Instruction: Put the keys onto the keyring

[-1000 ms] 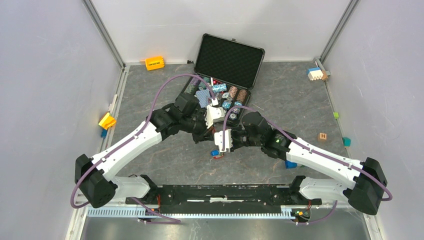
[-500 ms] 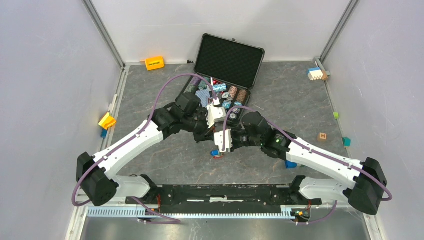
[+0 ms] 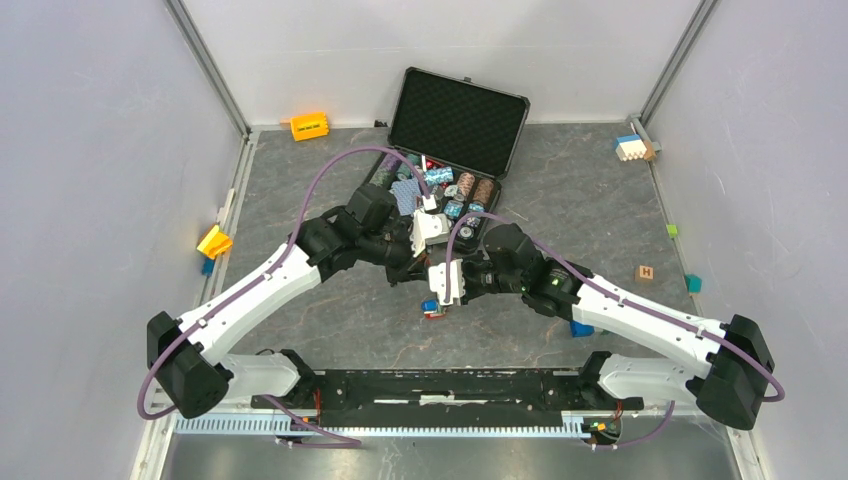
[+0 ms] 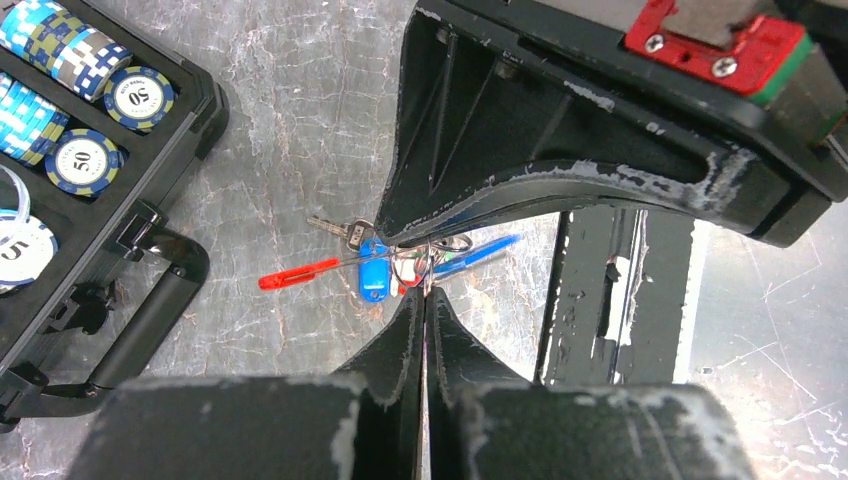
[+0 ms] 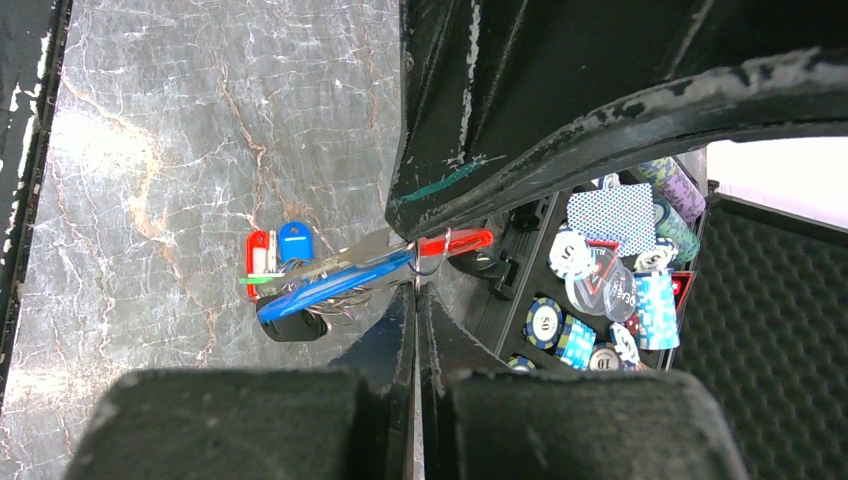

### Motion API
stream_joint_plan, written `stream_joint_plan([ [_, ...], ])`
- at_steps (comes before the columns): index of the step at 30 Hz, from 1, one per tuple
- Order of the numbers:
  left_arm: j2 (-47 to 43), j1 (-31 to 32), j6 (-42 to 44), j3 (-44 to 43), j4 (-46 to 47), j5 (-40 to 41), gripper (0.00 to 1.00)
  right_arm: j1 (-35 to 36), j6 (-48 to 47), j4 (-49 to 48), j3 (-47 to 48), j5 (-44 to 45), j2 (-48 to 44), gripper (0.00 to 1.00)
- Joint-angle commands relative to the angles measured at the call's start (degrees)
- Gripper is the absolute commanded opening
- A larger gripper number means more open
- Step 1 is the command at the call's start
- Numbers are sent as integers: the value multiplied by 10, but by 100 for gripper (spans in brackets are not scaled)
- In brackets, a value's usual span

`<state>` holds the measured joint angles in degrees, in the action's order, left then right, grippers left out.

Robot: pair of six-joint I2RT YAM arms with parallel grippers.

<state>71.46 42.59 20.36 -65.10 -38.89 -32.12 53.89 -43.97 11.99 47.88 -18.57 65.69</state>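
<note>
Both grippers meet over a small bunch at the table's middle. In the left wrist view my left gripper (image 4: 426,298) is shut on the thin metal keyring (image 4: 428,262). Its long red fob (image 4: 295,273) trails left, beside a blue-capped key (image 4: 372,276) and a bare metal key (image 4: 336,228). In the right wrist view my right gripper (image 5: 417,287) is shut on the same ring (image 5: 436,258). The red fob (image 5: 456,242) sticks out to the right. Red-capped (image 5: 257,250) and blue-capped (image 5: 294,240) keys hang at the left. From above, the bunch (image 3: 431,307) sits under both grippers.
An open black case (image 3: 455,120) of poker chips (image 3: 440,185) stands just behind the grippers, its handle (image 4: 150,320) close to the bunch. A long blue fob (image 5: 330,285) lies with the keys. Small toy blocks (image 3: 644,272) lie at the table's edges.
The left arm's elbow has shifted slightly left. Both grippers stay shut at the bunch, which has barely moved.
</note>
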Motion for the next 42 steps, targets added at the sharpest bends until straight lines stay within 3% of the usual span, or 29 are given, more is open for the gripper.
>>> stream_joint_plan([
  [1,-13,0,27,-19,28,-2,2,4,-4,-9,21,-26,-2,0],
  [32,-38,1,111,-31,-104,-22,2,4,17,-27,25,15,9,0],
  [42,-9,2,103,-38,-70,-16,2,4,25,-25,29,7,11,0],
])
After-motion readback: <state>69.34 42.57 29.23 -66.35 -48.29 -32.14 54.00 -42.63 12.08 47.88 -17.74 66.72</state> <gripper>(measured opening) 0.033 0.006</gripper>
